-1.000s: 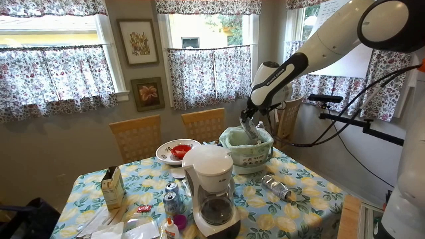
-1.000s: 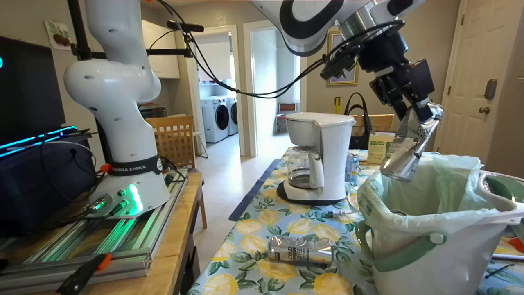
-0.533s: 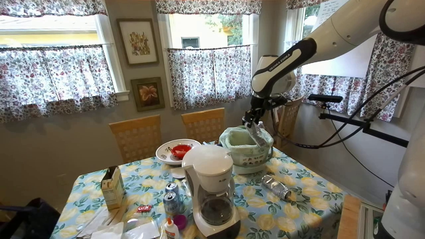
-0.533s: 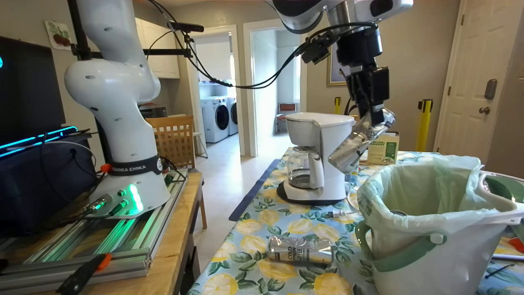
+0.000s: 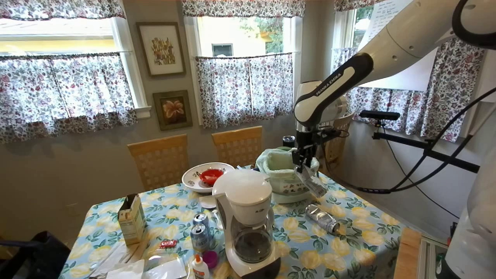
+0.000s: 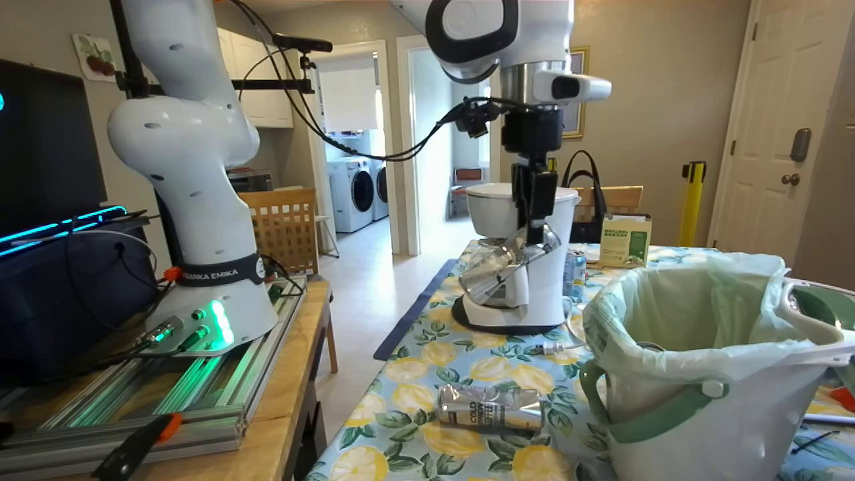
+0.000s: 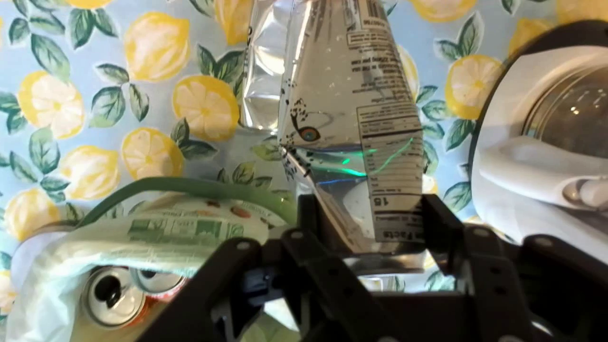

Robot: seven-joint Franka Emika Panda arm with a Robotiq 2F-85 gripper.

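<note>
Dented can (image 7: 354, 114) in end effector (image 7: 370, 216)

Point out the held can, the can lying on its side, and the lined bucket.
Held can (image 7: 349, 116): wrist view, on its silver side.
Can lying on its side (image 6: 491, 407): in an exterior view, on its printed side.
Lined bucket (image 6: 728, 437): in an exterior view, on its white outer wall.
</note>
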